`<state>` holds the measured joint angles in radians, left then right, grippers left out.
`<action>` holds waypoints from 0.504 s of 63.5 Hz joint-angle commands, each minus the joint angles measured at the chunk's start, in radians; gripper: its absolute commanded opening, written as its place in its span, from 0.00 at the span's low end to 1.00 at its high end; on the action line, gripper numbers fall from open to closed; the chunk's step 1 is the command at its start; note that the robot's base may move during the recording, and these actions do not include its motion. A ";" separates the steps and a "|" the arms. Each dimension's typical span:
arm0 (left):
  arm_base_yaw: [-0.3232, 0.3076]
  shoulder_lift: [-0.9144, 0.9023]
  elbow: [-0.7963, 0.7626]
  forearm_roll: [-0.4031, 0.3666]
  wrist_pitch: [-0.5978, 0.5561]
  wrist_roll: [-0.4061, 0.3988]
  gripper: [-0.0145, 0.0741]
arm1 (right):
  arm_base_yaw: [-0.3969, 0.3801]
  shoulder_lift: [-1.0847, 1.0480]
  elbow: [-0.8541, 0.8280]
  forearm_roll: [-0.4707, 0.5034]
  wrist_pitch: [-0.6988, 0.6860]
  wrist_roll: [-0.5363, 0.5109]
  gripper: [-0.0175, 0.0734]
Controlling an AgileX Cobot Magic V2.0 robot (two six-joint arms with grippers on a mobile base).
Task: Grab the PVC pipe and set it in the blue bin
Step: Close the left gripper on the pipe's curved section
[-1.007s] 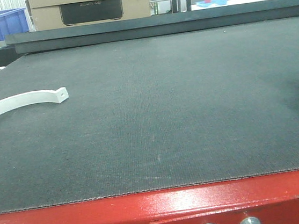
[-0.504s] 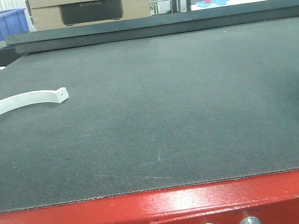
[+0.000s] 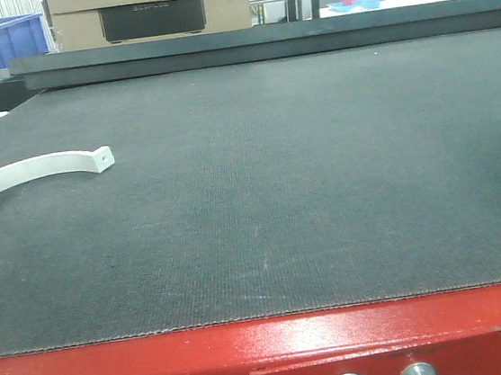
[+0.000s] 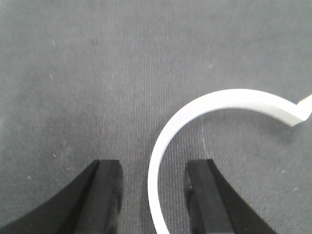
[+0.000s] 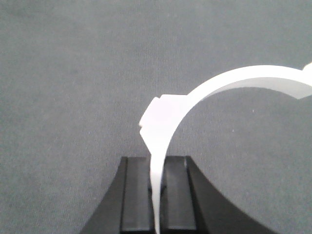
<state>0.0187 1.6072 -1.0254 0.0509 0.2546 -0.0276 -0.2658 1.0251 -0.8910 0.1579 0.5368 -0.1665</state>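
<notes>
left wrist-mounted view: my left gripper (image 4: 153, 168) gapes astride the pvc pipe (image 4: 229, 97), flat on the mat (image 4: 73, 73), its arc sweeping toward 2 o'clock, so closing should pinch the strip. my right gripper (image 5: 157, 163) clamps a second white arc (image 5: 234, 78) edge-on.

the left gripper (image 4: 154, 165) points toward 12 o'clock over a dark grey woven mat (image 4: 97, 73), its two black fingers (image 4: 108, 195) rising from 7 and 5 o'clock with a wide gap between them. the white pvc pipe (image 4: 229, 99) enters at 6 o'clock, runs through that gap touching neither finger, then curves over to end near 3 o'clock.
</notes>
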 commanded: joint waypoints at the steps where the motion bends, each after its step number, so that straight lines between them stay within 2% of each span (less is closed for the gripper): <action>1: -0.006 0.014 -0.008 -0.002 -0.001 -0.006 0.43 | 0.000 -0.009 -0.007 0.003 -0.005 -0.003 0.01; 32: -0.006 0.117 -0.008 -0.002 -0.021 -0.006 0.43 | 0.000 -0.009 -0.007 0.037 -0.045 -0.003 0.01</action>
<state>0.0187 1.7131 -1.0259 0.0509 0.2544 -0.0276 -0.2658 1.0236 -0.8910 0.1938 0.5270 -0.1665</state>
